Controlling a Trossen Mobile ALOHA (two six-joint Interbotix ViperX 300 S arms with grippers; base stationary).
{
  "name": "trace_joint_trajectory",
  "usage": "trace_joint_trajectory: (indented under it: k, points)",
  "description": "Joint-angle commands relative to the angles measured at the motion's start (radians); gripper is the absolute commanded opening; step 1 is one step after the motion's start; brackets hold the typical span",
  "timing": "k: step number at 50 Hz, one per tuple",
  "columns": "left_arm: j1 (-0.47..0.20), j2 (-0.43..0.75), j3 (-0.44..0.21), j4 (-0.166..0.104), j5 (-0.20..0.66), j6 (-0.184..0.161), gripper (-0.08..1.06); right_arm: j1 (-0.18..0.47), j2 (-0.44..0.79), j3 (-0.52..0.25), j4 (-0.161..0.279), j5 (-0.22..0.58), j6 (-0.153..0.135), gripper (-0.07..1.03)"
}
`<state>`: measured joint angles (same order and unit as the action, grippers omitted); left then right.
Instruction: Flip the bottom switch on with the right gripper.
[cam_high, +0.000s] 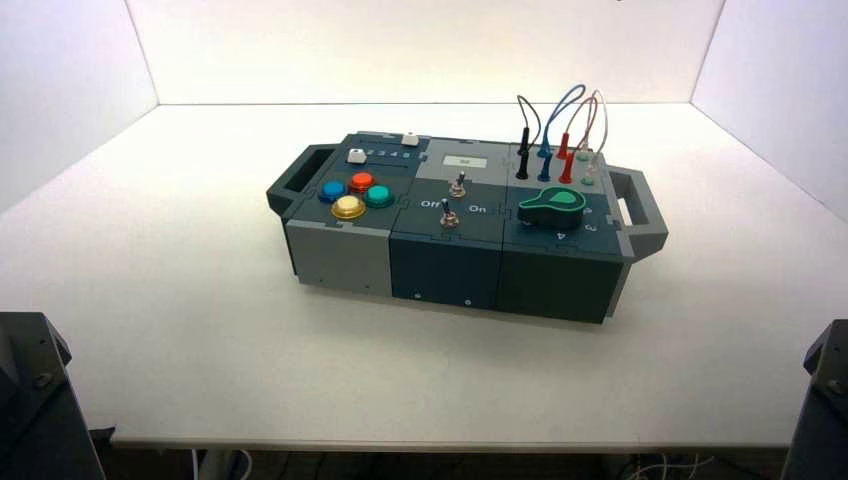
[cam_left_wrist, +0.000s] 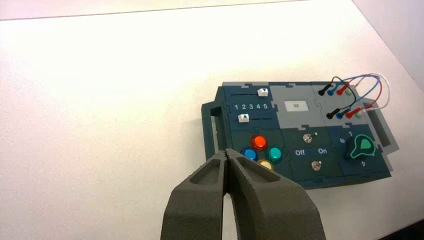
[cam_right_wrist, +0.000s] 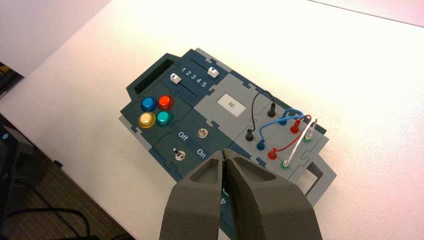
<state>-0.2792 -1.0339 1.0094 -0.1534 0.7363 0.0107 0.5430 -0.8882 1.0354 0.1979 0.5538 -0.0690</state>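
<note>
The box stands mid-table. Its bottom switch, a small metal toggle nearest the front edge, sits just below the Off and On lettering. The right wrist view shows that toggle with its lever leaning toward the Off side. My right gripper is shut and holds nothing. It hangs well above and short of the box, clear of the toggle. In the left wrist view my left gripper is shut too, held back from the box, with the bottom switch far off.
A second toggle stands behind the lettering. Coloured buttons and two sliders fill the box's left part. A green knob and plugged wires fill the right. Both arms' dark bases sit at the near corners.
</note>
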Motion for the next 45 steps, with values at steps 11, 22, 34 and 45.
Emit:
trace_joint_trajectory:
  k: [11, 22, 34, 45]
  points:
    - [-0.003, 0.044, -0.021, -0.012, -0.011, -0.002, -0.03, 0.003, 0.028, 0.0, 0.005, -0.009, 0.0, -0.02]
    - [-0.002, 0.13, -0.02, -0.011, -0.021, 0.008, -0.03, 0.035, 0.043, -0.011, 0.011, -0.009, 0.002, -0.02]
    - [-0.005, 0.25, -0.012, -0.012, -0.074, 0.014, -0.03, 0.123, 0.129, -0.035, 0.043, -0.003, 0.0, -0.02]
    - [-0.009, 0.351, -0.012, -0.009, -0.12, 0.043, -0.03, 0.167, 0.245, -0.091, 0.063, 0.005, 0.0, -0.02]
